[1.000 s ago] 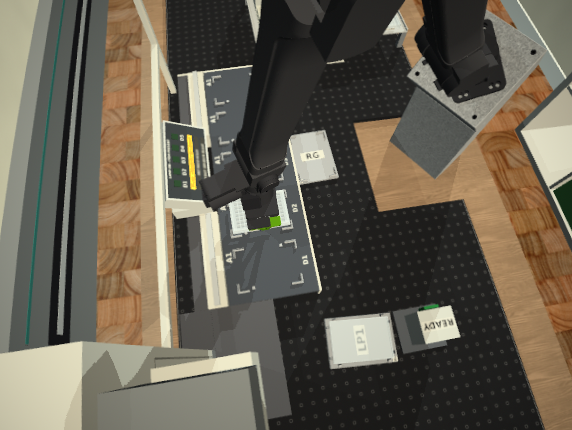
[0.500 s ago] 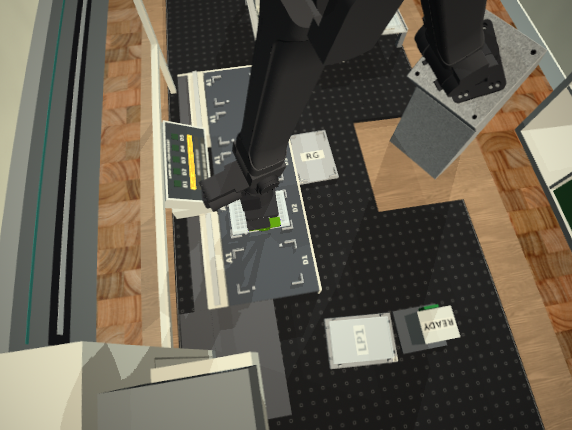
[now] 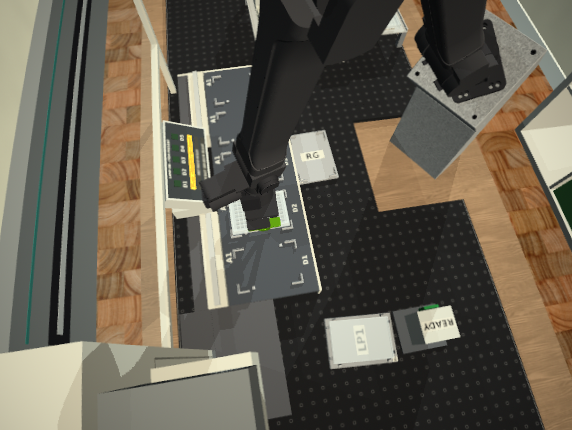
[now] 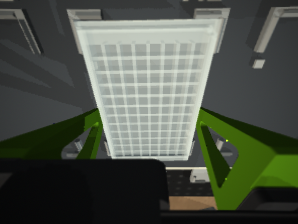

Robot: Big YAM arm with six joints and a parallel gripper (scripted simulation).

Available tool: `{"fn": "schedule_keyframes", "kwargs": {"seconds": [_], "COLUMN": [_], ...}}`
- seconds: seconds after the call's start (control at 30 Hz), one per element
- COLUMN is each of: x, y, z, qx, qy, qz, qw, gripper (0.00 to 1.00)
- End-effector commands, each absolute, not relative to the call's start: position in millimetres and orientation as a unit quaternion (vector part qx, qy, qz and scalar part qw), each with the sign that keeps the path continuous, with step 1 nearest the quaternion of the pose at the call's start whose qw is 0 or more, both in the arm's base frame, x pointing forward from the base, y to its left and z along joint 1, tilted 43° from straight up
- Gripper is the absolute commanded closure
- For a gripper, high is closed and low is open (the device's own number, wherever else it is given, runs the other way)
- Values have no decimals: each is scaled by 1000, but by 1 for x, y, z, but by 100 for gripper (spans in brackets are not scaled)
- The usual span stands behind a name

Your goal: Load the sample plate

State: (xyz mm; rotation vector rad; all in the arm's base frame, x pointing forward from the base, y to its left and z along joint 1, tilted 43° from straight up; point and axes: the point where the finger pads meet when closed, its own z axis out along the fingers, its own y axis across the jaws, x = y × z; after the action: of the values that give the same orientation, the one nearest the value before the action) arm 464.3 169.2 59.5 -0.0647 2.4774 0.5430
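The white sample plate (image 3: pixel 237 220) (image 4: pixel 150 75) lies within the corner brackets of deck position D2 (image 3: pixel 295 207); its well grid shows in the wrist view. My gripper (image 3: pixel 260 223) (image 4: pixel 149 112) reaches down over it, with the green fingers on its two long sides at about their middle, shut on it. I cannot tell whether a clear lid is on the plate. Lid park LP1 (image 3: pixel 361 340) is empty. The READY key (image 3: pixel 439 325) stands right of it.
Deck position D1 (image 3: pixel 265 270) holds nothing. The regrip nest RG (image 3: pixel 312 156) lies right of the deck, also holding nothing. A status panel (image 3: pixel 182 165) stands on the deck's left edge. The arm's base block (image 3: pixel 450 115) rises at the upper right.
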Motion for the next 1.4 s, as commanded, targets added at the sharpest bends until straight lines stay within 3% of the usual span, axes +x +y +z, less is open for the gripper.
{"fn": "schedule_keyframes", "kwargs": {"seconds": [0.0, 0.77, 0.8, 1.37], "x": [474, 471, 471, 469], "y": [176, 175, 175, 170], "z": [73, 72, 72, 69], "qx": [-25, -24, -24, -24], "qy": [925, 925, 925, 928], "qz": [211, 210, 210, 206], "qw": [317, 315, 315, 310], "gripper": [100, 100, 0, 0]}}
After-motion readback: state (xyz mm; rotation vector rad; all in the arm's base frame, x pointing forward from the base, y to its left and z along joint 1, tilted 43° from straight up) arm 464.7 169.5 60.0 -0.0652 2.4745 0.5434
